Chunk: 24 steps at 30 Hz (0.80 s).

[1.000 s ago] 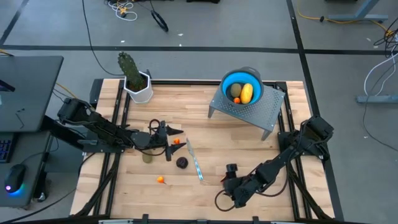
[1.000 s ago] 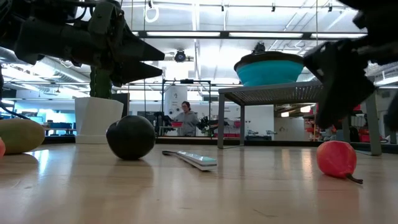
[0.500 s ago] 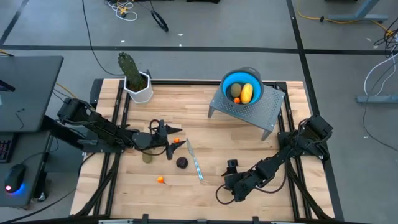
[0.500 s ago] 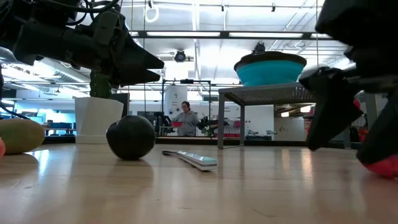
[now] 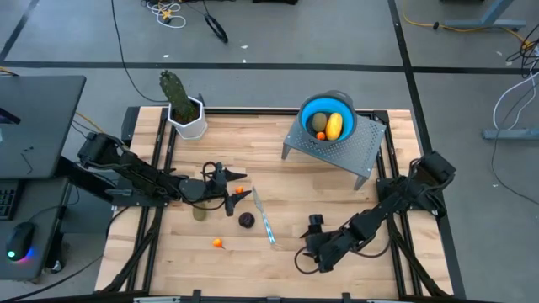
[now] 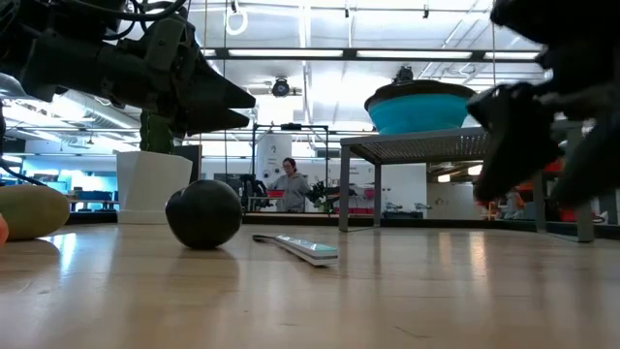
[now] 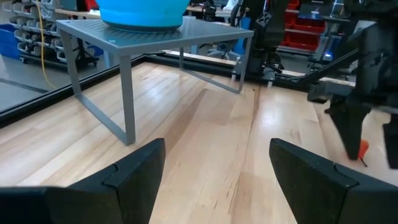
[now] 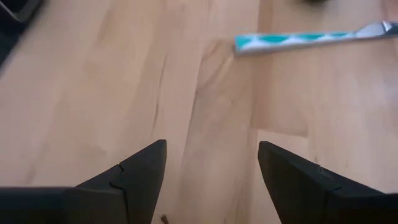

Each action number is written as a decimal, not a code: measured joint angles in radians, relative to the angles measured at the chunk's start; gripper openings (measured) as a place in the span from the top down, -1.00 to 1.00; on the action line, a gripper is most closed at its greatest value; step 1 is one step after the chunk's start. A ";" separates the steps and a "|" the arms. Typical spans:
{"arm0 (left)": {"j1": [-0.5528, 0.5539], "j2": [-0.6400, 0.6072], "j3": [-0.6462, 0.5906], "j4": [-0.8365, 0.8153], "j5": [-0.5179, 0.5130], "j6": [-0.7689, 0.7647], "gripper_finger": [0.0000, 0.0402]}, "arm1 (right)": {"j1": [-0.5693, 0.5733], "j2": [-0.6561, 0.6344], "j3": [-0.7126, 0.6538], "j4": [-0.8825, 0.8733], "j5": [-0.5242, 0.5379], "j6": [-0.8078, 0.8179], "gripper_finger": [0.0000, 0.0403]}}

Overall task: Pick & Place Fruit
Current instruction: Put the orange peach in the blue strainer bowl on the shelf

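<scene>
A blue bowl (image 5: 328, 119) on a grey stand (image 5: 337, 150) holds a yellow fruit (image 5: 335, 125) and an olive one (image 5: 319, 123). On the table lie an olive oval (image 5: 200, 212), a dark purple ball (image 5: 246, 220) and two tiny orange fruits (image 5: 217, 243) (image 5: 238, 191). My left gripper (image 5: 237, 190) hovers open and level above the second orange one. My right gripper (image 5: 307, 246) is open and slants down near the front. A small orange-red fruit (image 7: 362, 149) shows beside its dark finger (image 7: 348, 127). That fruit is hidden in the high and low views. My right gripper stands with one finger (image 7: 348, 127) right beside the small orange-red fruit (image 7: 362, 149), low near the table. I cannot tell whether the finger touches it. Nothing shows between the fingertips in the right wrist view.
A slim knife (image 5: 265, 220) with a teal-patterned handle (image 8: 292, 40) lies between the purple ball and my right gripper. A green cactus in a white pot (image 5: 187, 115) stands at the far left corner. A person (image 6: 289, 184) stands far behind the table.
My right gripper has shifted a little and sunk slightly over the table's front. In the low view the orange-red fruit lay under it a second ago. The fruit then showed farther right and has now gone from that view.
</scene>
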 joint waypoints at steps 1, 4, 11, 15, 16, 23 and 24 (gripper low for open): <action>0.000 0.000 0.000 -0.001 0.000 -0.003 -0.47 | 0.003 -0.016 0.000 -0.002 -0.003 0.010 -0.32; 0.000 0.000 0.000 -0.006 0.000 -0.011 -0.47 | 0.017 -0.056 0.001 -0.016 -0.036 0.052 -0.32; 0.000 0.000 0.000 -0.006 0.000 -0.015 -0.47 | 0.084 -0.062 0.002 -0.171 -0.069 0.235 -0.32; 0.000 0.000 0.000 -0.006 0.000 -0.017 -0.47 | 0.109 -0.061 0.002 -0.243 0.017 0.271 -0.32; 0.000 0.000 0.000 -0.007 0.000 -0.017 -0.47 | 0.113 -0.061 0.002 -0.258 0.039 0.271 -0.32; 0.000 0.000 0.000 -0.009 0.000 -0.033 -0.47 | 0.116 -0.061 0.002 -0.290 0.088 0.237 -0.32; 0.000 0.000 0.000 -0.010 0.000 -0.033 -0.47 | 0.116 -0.061 0.002 -0.290 0.086 0.233 -0.32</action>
